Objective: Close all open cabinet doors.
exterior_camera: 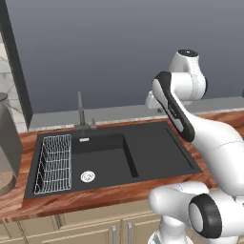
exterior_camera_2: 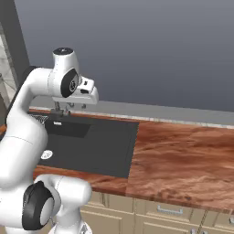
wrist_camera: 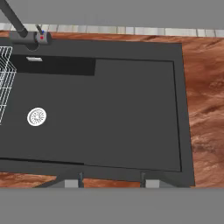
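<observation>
Left of sink, wire rack

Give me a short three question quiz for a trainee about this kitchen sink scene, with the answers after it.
1. True or false: the white wire dish rack sits inside the black sink.
2. What lies on the basin floor near the rack? A) sponge B) round silver drain C) mug
3. Fill in: the countertop around the sink is reddish-brown ____.

Key: 1 true. 2 B, the round silver drain. 3 wood.
</observation>
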Robot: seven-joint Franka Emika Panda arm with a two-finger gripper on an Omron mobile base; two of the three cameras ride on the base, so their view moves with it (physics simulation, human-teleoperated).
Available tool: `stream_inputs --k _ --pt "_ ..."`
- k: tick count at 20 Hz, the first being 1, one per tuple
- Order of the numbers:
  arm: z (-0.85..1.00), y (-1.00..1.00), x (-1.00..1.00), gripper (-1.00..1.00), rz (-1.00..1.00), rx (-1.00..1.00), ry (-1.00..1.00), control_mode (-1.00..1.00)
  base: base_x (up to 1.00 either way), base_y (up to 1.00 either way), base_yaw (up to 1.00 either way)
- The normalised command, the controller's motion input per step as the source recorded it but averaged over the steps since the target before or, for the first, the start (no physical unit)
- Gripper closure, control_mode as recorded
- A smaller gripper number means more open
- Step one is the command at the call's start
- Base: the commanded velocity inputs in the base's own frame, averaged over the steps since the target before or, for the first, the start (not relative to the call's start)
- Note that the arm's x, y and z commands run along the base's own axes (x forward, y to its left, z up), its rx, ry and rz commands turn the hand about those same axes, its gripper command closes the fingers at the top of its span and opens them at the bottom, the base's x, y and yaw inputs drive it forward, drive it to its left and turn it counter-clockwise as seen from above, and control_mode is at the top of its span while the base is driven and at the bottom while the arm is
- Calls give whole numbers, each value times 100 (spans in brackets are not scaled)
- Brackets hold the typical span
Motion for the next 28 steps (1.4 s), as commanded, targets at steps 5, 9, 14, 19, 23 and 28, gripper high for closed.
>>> stream_inputs --k 5,9,14,19,23,28 --pt "0 0 0 -100 0 0 0 100 -34 25 0" --pt "0 0 0 -100 0 0 0 100 -58 75 0" --pt "0 0 0 -100 0 0 0 100 -49 99 1" --pt "0 0 0 -100 0 0 0 100 -54 100 3" --pt "0 0 0 -100 0 0 0 100 -64 100 5" --pt "0 0 0 -100 0 0 0 100 -68 98 5"
